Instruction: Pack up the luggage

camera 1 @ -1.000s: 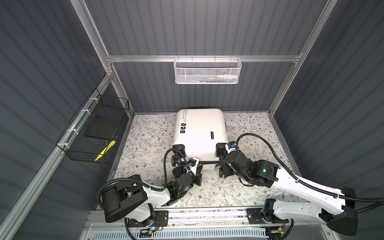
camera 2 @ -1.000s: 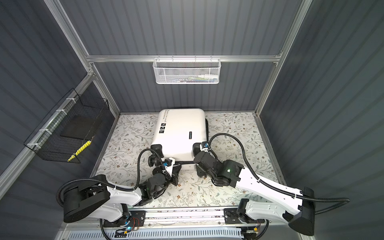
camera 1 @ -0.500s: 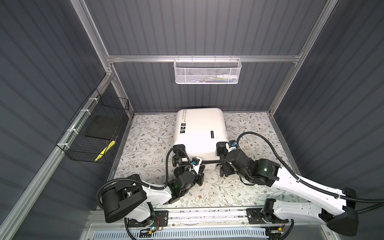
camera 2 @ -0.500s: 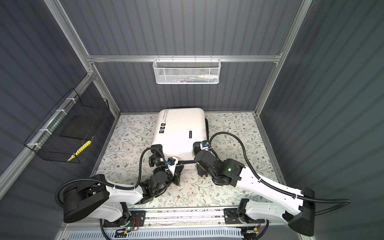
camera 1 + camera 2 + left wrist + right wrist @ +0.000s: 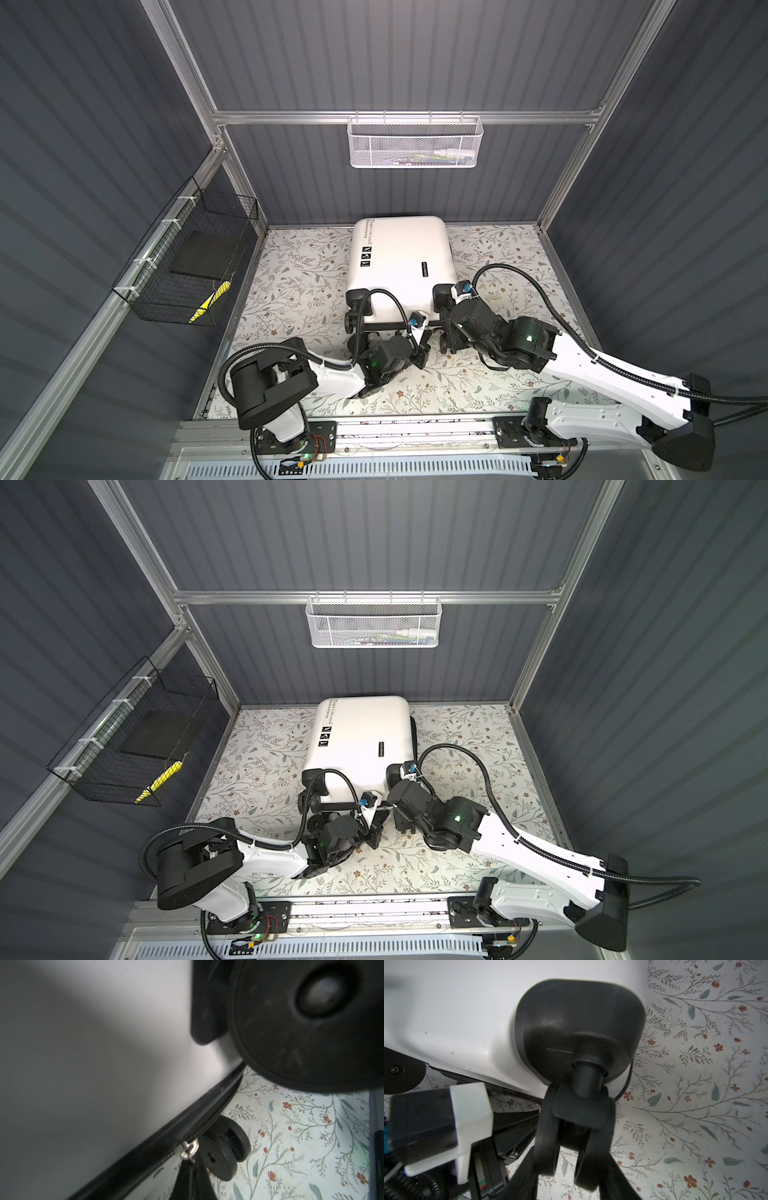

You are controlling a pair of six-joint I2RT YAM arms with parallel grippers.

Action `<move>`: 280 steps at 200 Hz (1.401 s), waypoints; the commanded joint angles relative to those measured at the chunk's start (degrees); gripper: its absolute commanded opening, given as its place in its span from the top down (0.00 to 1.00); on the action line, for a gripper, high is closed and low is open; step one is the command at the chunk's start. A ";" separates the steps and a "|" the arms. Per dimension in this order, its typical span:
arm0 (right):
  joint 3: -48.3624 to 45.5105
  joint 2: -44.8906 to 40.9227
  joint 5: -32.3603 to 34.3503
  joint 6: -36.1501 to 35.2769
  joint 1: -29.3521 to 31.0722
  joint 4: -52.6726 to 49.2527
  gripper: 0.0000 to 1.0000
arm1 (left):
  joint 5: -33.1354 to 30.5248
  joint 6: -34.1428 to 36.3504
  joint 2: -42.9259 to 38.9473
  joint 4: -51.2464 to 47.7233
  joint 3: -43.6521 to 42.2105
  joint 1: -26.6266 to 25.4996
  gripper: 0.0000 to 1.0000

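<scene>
Floral tabletop (image 5: 291, 266) bears the glossy white luggage (image 5: 399, 257), flat, with black wheels (image 5: 224, 1157).

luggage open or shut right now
Shut: the luggage lies flat, shells together, no lining showing in both top views. How far the zipper is undone, cannot tell.

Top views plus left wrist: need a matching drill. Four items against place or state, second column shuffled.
Items
1. glossy white hard-shell suitcase
2. white mesh metal basket
3. black wire basket
4. silver metal zipper pull

Places
A. tied to the left wall rail, yellow item inside
B. on the black seam, at the tips of the left pincer
C. hung on the back rail
D. lying flat on the floral-print mat, wheels toward the robot

Pairs: 1-D, 2-C, 3-A, 4-B
</scene>
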 commanded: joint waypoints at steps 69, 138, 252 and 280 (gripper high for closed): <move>2.60 -0.33 -1.63 -1.98 -0.58 5.75 0.98 | 1.67 -3.03 11.60 17.22 6.45 -3.61 1.00; -1.45 -12.55 -13.92 -3.19 -16.20 4.06 0.37 | -4.62 -5.57 10.42 22.67 0.26 -2.98 1.00; -25.78 -16.89 -34.50 -0.17 -39.27 16.47 0.47 | -3.50 -4.51 3.33 16.02 -2.57 -2.91 1.00; -30.69 -12.53 -37.03 1.60 -39.25 24.79 0.59 | -2.74 -4.28 1.11 13.38 -3.58 -2.91 1.00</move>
